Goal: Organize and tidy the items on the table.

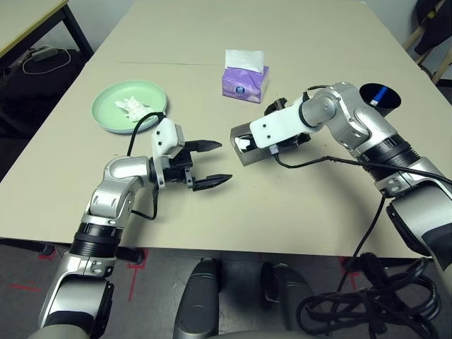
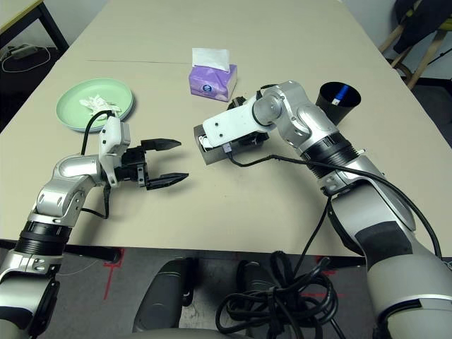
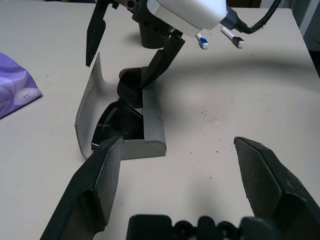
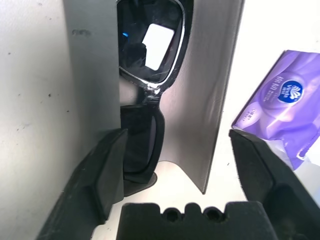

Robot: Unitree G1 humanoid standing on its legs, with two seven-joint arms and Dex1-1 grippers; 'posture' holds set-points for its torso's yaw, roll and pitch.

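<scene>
I'm seeing the right gripper (image 4: pixel 175 150) hanging wide open over the open glasses case (image 1: pixel 248 147) at frame centre, holding nothing; sunglasses (image 4: pixel 145 65) are lying inside. Left gripper (image 1: pixel 212 164) is sitting fully open and empty, left of the case, above the tabletop (image 1: pixel 296 212). Green plate (image 1: pixel 129 106) is sitting upper left.

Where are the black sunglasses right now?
The black sunglasses lie inside the open grey glasses case near the table's middle, just below the right gripper and in front of the purple tissue pack.
</scene>
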